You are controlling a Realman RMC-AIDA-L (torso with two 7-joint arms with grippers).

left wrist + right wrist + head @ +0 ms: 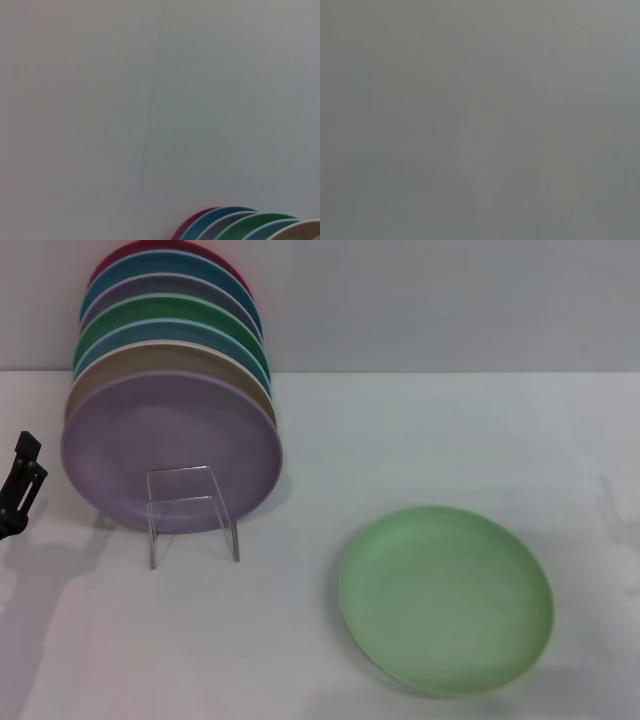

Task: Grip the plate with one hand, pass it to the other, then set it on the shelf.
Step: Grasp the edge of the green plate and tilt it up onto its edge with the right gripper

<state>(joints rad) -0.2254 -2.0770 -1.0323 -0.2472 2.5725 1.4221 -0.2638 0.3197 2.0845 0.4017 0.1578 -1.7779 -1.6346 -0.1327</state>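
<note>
The pale light-green plate (446, 598) lies flat on the white table at the front right of the head view. The metal wire shelf (190, 512) stands left of centre, with a lilac plate (170, 452) leaning on it at the front of a row of upright plates. My left gripper (20, 485) shows as a dark part at the far left edge, well left of the shelf and far from the green plate. My right gripper is out of view. The right wrist view shows only a plain grey surface.
Several upright plates (170, 335) in red, blue, grey, green and tan stand stacked behind the lilac one, against the pale back wall. Their top rims (250, 227) show in the left wrist view. Bare white table (300, 660) lies between shelf and green plate.
</note>
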